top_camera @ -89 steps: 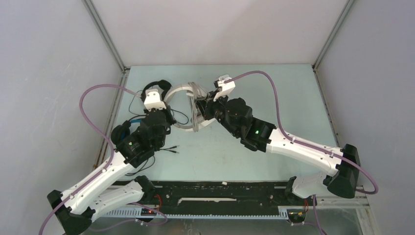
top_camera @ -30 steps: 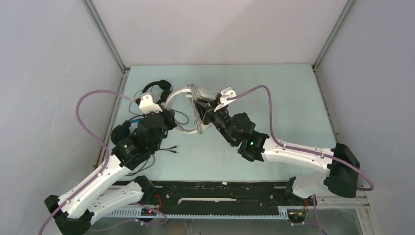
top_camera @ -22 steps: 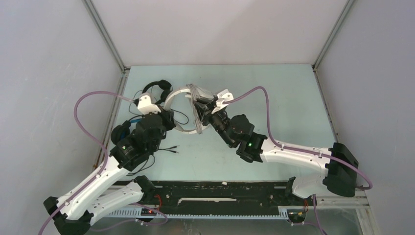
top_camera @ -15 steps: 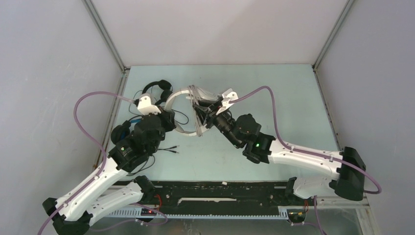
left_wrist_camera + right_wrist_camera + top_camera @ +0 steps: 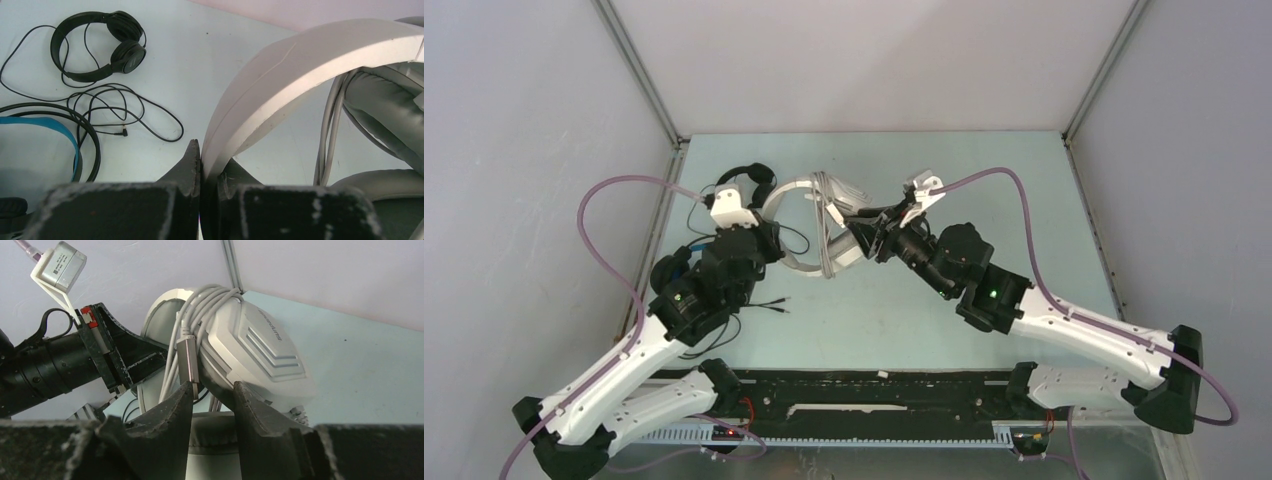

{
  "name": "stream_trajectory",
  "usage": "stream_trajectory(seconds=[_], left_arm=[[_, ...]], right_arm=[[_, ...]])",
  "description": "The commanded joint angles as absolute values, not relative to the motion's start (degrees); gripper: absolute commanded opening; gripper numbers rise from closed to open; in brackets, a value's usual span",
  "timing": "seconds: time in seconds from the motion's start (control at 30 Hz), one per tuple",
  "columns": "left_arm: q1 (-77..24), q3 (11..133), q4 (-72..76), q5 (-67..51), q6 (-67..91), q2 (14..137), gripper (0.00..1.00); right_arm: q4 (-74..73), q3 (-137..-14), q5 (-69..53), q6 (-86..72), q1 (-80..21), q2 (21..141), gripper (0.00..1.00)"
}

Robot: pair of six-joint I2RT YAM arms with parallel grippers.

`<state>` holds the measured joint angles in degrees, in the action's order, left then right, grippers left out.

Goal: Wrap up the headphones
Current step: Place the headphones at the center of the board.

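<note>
White headset: headband sits inside left claw, likely braced for winding.
Left claw: pinching that headband.
Right claw: spread, gripping nothing.
Cable: looped over earcup, plug just beyond right claw's tips.

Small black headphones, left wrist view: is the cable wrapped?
No, the small black headphones have their cable lying in loose loops on the table beside them.

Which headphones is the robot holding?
The white headphones: the left gripper pinches their headband. The slim black headphones and the blue-lined black headphones lie on the table.
</note>
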<state>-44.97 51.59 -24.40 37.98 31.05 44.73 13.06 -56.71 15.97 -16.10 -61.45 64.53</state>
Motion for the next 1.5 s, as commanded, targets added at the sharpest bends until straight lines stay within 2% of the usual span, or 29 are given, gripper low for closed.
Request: stream_trajectory(seconds=[0.0, 0.33, 0.57, 0.73, 0.83, 0.93, 1.07, 1.17, 1.47], left_arm=[[-45.16, 58.39, -14.94, 39.11, 31.22, 45.27, 0.0], [-45.16, 57.62, -10.38, 37.44, 26.33, 47.54, 0.0], [-45.17, 58.3, -9.69, 37.03, 24.55, 51.08, 0.0], [-45.07, 59.17, -8.96, 36.51, 23.94, 55.24, 0.0], [-44.98, 59.03, -6.89, 36.96, 23.51, 57.88, 0.0], [-44.36, 59.25, -5.02, 37.54, 24.88, 61.36, 0.0], [-43.78, 60.71, -2.38, 32.57, 24.63, 67.95, 0.0], [-43.81, 62.11, -0.4, 26.49, 23.02, 72.93, 0.0], [-43.77, 63.38, 6.58, 13.27, 17.6, 80.94, 0.0]], right_arm=[[8.79, -57.82, 15.14, -16.85, -60.61, 61.77, 0.38], [9.66, -57.88, 11.23, -16.44, -58.89, 58.31, 0.38], [6.8, -60.66, 10.63, -17.16, -58.48, 58.79, 0.42], [1.24, -61.57, 13.6, -18.25, -58.48, 56.67, 0.53], [-2.53, -61.91, 15.74, -15.53, -57.69, 54.26, 0.71], [-7.92, -63.44, 16.42, -14.19, -56.29, 51.81, 0.81], [-13.14, -63.39, 18.74, -13.85, -55.01, 49.18, 0.86], [-16.93, -62.62, 18.85, -13.76, -52.61, 49.93, 0.85], [-17.93, -62.89, -1.37, -17.15, -33.74, 55.06, 0.85]])
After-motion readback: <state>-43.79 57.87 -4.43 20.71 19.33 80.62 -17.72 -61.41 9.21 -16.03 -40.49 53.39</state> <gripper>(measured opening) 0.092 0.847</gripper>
